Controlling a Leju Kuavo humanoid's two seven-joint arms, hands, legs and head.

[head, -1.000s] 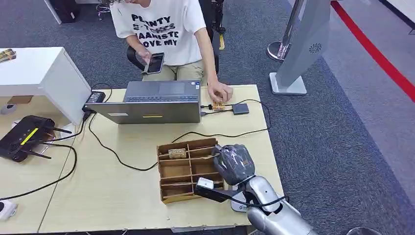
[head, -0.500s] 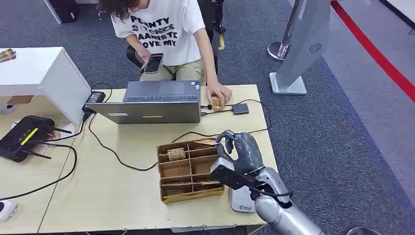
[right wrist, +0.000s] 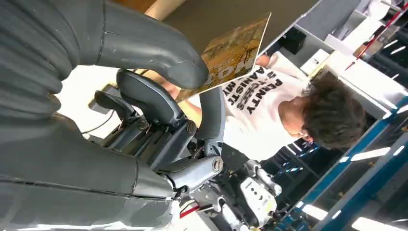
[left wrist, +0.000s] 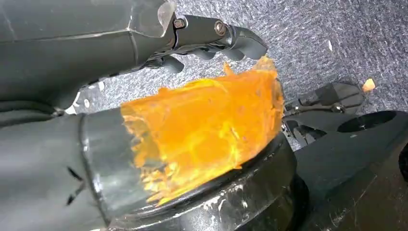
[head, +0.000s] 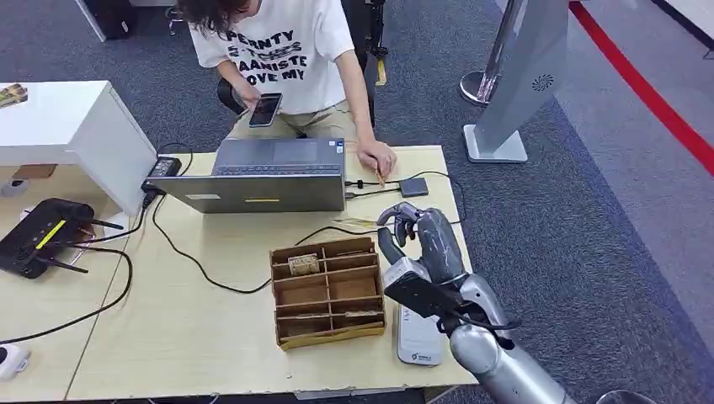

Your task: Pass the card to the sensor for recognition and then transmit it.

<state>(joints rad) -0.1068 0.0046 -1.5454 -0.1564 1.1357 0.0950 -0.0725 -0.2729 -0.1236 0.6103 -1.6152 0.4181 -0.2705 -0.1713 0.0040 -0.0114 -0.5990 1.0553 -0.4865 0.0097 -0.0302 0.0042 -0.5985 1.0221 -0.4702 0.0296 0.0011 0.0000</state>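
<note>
Above the worktop point(head: 210, 337), just beyond the cardboard organiser point(head: 327, 291), the right hand point(head: 418, 244) was raised with the card point(head: 355, 222) pinched between its thumb and fingers point(right wrist: 159, 103); the card jutted out toward the laptop point(head: 261, 177), clear of the surface. Beside the organiser lay the white sensor point(head: 418, 337), partly under the right arm. Across the worktop a person point(head: 278, 50) held a phone point(head: 265, 108). The left hand point(left wrist: 144, 43) was open.

Your head view looks steeply down on the surface point(head: 210, 337); right wrist view, close behind, shares the person point(head: 278, 50).
</note>
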